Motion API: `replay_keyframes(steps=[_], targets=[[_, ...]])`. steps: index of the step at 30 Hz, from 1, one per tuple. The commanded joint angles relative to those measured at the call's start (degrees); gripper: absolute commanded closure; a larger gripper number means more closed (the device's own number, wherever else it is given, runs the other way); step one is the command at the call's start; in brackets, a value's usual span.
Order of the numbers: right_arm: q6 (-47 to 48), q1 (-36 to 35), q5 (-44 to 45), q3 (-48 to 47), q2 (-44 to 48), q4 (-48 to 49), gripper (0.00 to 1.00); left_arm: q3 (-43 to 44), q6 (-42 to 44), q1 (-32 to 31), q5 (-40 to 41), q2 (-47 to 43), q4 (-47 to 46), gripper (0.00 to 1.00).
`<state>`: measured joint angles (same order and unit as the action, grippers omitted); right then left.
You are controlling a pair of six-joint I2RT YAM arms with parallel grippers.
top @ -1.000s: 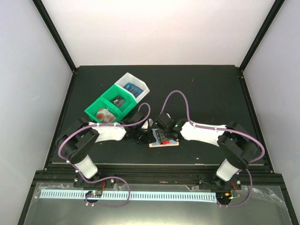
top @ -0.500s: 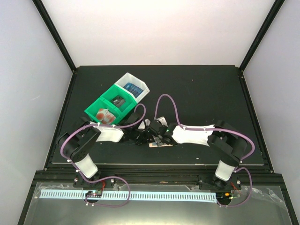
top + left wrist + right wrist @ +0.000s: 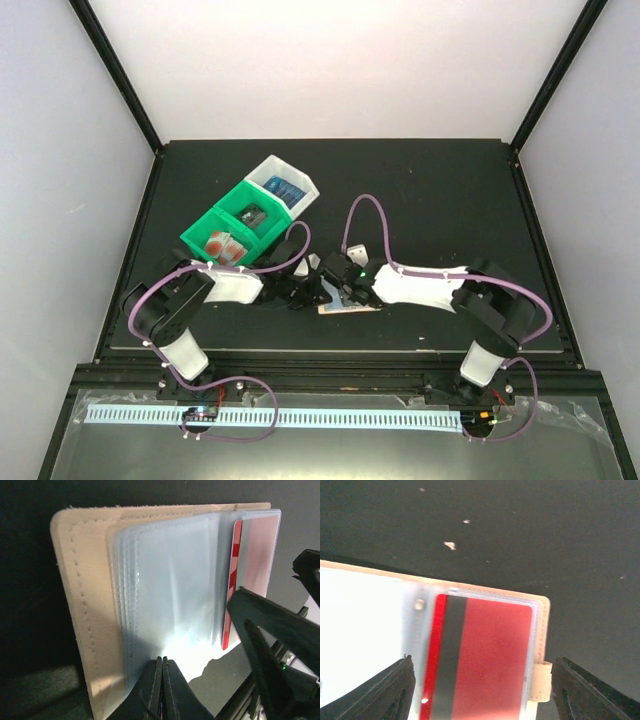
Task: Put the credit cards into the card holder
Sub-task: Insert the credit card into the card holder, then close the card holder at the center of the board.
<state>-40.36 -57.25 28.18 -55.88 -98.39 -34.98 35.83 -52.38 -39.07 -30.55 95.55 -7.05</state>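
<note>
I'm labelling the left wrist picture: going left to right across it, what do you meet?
Tan cover of the card holder → clear plastic sleeves → red credit card in a sleeve → dark finger of the right gripper.

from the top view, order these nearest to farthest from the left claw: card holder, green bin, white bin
1. The card holder, just right of the left claw, which is shut on its clear sleeves.
2. The green bin, up and to the left of the claw.
3. The white bin, beyond the green bin, toward the far side.

Overhead looks down; both wrists close, seemingly sharing card holder [image 3: 95,605].
</note>
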Motion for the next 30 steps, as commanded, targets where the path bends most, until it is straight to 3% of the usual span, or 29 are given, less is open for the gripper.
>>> replay_keyframes(steps=[1, 5, 9, 15, 21, 30], targets=[[2.0, 2.8, -10.1, 1.4, 5.9, 5.4, 0.25, 0.3, 2.4, 0.6, 1.0, -2.3, 2.9, 0.95], [2.6, 7.0, -15.8, 4.8, 10.8, 9.1, 0.26, 0.6, 3.2, 0.6, 1.5, -6.8, 3.7, 0.80], [2.3, 12.1, -16.0, 6.8, 10.9, 8.4, 0.36, 1.5, 4.3, 0.7, 6.9, -10.0, 9.4, 0.61], [1.8, 16.2, -12.8, 9.6, 10.1, 6.1, 0.39, 1.2, 5.7, 0.8, 11.1, -10.1, 14.2, 0.45], [1.9, 17.1, -13.0, 11.3, 9.2, 5.9, 0.39, 1.5, 5.1, 0.9, 10.1, -7.8, 13.5, 0.40], [5.1, 17.1, -24.4, 16.1, 7.7, 10.1, 0.39, 2.1, 2.6, 1.1, 3.0, -3.5, 7.7, 0.36]])
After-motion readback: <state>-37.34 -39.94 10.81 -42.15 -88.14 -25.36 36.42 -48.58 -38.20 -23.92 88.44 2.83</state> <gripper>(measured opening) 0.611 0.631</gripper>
